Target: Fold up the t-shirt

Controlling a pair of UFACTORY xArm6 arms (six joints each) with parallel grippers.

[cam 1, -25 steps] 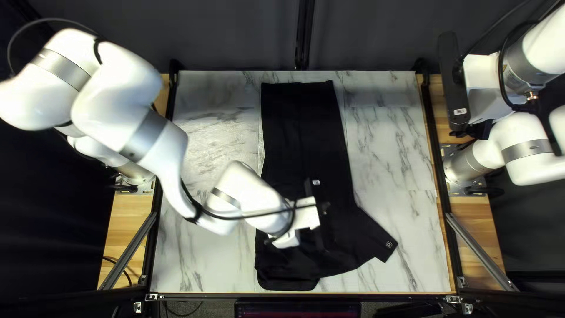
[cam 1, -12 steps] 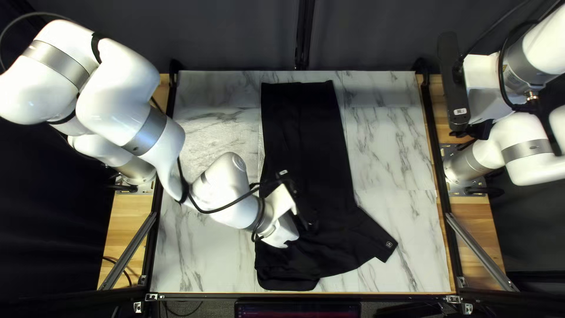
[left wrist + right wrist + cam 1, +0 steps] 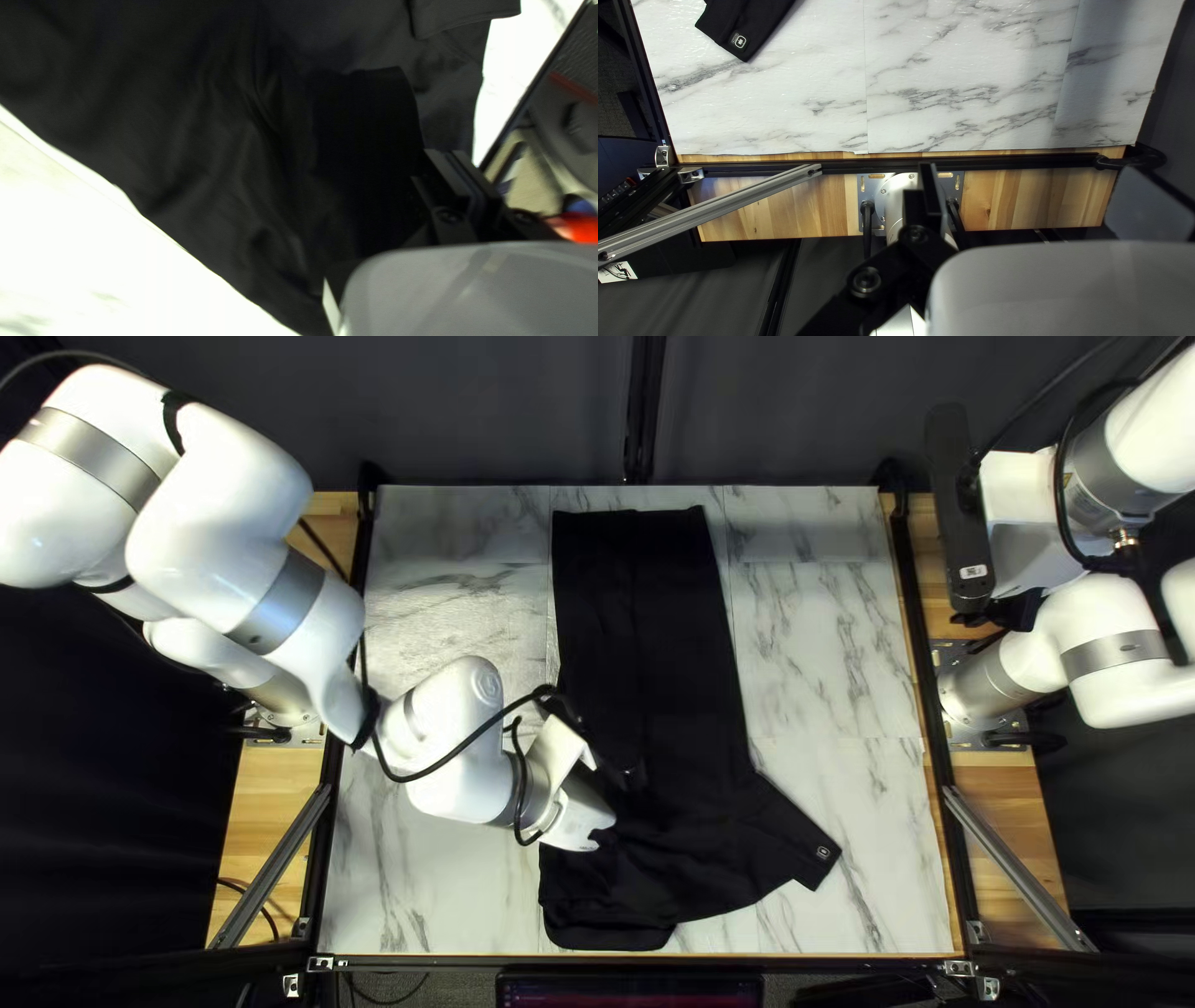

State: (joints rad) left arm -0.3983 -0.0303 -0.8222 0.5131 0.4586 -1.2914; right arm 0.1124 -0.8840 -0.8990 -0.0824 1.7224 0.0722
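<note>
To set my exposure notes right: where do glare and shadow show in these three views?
Top left view: the white marble-patterned tabletop is evenly lit, with a grey shadow band near its far right corner. Left wrist view: glare washes the tabletop beside the black cloth t-shirt to plain white. Right wrist view: no glare; shadow greys the tabletop's part farthest from the t-shirt's sleeve.

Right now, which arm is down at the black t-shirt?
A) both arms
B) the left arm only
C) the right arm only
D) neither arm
B: the left gripper is low over the near half of the t-shirt, while the right arm is folded up beyond the right edge of the table, clear of the cloth.
</note>
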